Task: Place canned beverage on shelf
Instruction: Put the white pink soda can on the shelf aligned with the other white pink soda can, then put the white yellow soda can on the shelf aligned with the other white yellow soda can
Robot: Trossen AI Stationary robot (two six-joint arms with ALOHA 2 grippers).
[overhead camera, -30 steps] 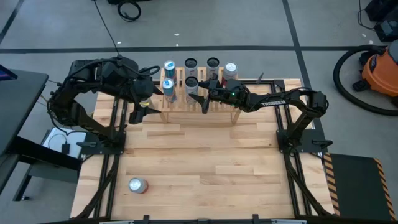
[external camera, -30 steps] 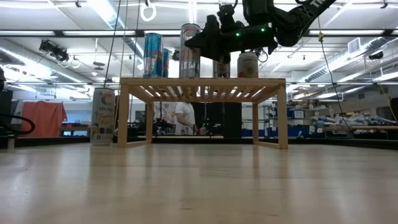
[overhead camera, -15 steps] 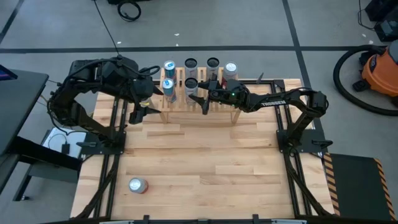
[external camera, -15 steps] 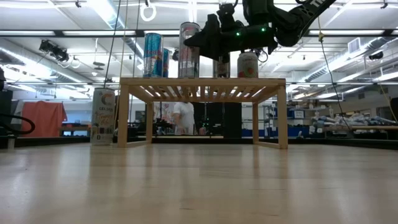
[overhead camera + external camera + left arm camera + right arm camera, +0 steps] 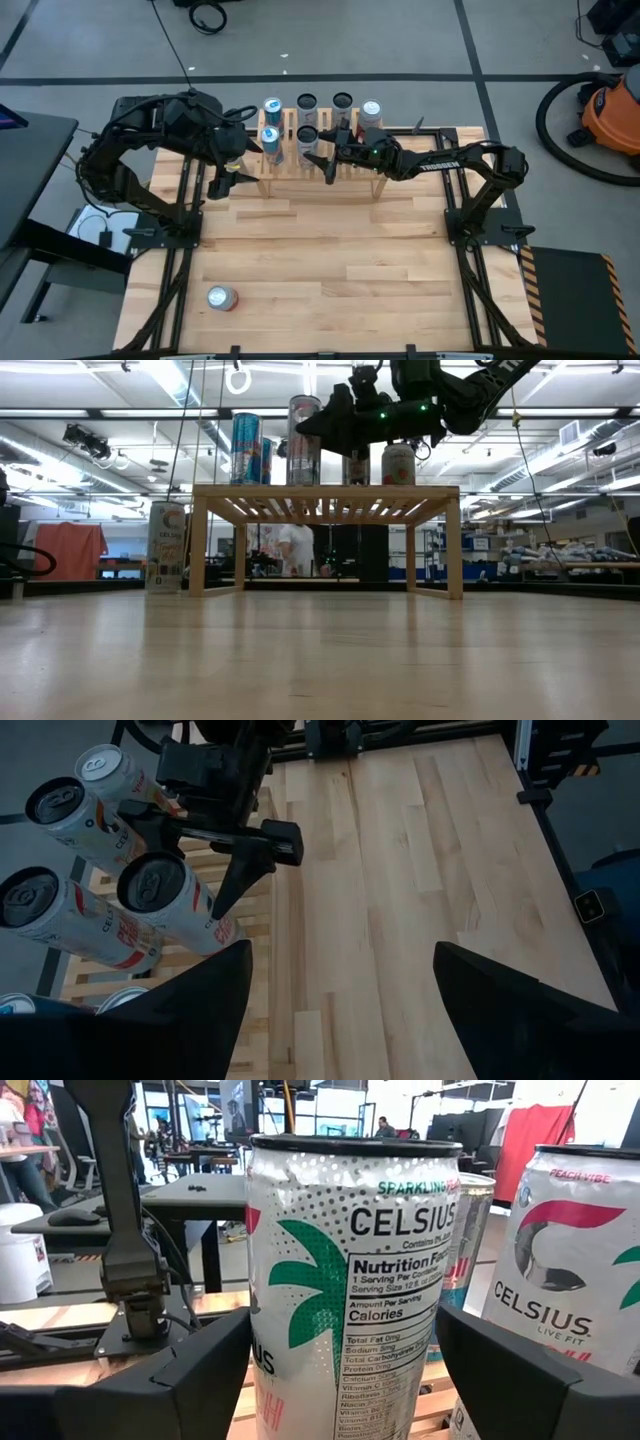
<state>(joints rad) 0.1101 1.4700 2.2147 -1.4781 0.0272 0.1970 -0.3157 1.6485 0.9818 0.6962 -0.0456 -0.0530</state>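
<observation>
Can in hand: a tall slim white can (image 5: 345, 1280) is seen upright on the shelf (image 5: 320, 165), between the fingers of the right pincer (image 5: 327, 157), beside other cans.
Right pincer: fingers stand apart on either side of the can; contact cannot be told, so the grip is judged released or nearly so.
Left pincer (image 5: 222, 168): parked open, just off the shelf's left end, holding nothing.
Handling: judged rigid but thin-walled, smooth and slippery, easily dented; best taken mid-body, across its width.
Axis: long axis vertical, top rim upward.
Spare can (image 5: 221, 298): standing near the surface's front-left.
</observation>
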